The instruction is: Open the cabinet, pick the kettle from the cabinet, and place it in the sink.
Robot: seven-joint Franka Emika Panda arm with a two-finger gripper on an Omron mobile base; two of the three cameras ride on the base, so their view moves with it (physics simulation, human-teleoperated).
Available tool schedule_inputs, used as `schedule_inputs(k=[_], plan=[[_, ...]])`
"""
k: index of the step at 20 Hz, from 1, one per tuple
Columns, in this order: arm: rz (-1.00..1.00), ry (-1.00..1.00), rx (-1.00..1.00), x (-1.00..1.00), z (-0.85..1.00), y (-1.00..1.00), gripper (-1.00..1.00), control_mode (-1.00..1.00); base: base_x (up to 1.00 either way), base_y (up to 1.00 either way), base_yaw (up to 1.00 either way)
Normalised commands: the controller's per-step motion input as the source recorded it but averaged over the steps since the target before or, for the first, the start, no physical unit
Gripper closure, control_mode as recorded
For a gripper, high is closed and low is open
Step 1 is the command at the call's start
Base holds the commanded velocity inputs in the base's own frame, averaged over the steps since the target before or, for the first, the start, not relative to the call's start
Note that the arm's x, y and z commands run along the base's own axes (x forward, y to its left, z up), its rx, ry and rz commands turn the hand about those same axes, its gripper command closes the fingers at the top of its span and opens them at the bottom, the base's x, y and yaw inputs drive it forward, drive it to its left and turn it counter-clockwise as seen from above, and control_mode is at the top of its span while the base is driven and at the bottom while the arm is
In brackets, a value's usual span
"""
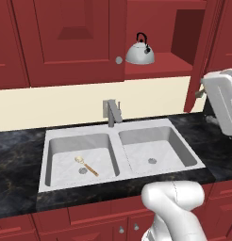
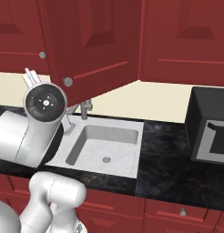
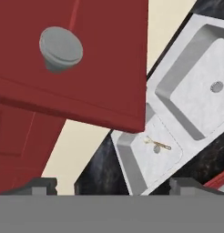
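Left base view: a spoon (image 1: pixel 86 165) lies in the left basin of the sink (image 1: pixel 119 135), the kettle (image 1: pixel 139 52) stands on the open cabinet's (image 1: pixel 160 37) shelf, right door swung out. Hand view: gripper (image 3: pixel 113 185) spread wide, empty, just beneath the door knob (image 3: pixel 61 48).

no readable text, no labels, no brand marks, no numbers (plain rendered surfaces throughout)

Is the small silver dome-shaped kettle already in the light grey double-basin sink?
No, the silver kettle sits on the red cabinet shelf, above the sink.
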Motion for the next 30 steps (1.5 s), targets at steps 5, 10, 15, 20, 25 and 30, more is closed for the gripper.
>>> schedule_inputs(k=[5, 10, 15, 20, 25, 30], plan=[[-0.08, 0.01, -0.08, 0.19, 0.00, 0.49, -1.00, -1.00, 0.00, 0.00, 0.00], [-0.20, 0.00, -0.04, 0.32, -0.04, 0.44, -1.00, -1.00, 0.00, 0.00, 0.00], [-0.23, 0.00, 0.00, 0.46, 0.00, 0.31, -1.00, -1.00, 0.00, 0.00, 0.00], [-0.20, 0.00, 0.02, 0.48, 0.00, 0.26, -1.00, -1.00, 0.00, 0.00, 0.00], [-0.16, -0.07, 0.07, 0.46, 0.00, 0.17, -1.00, -1.00, 0.00, 0.00, 0.00], [-0.23, -0.13, 0.08, 0.42, -0.01, 0.10, -1.00, -1.00, 0.00, 0.00, 0.00]])
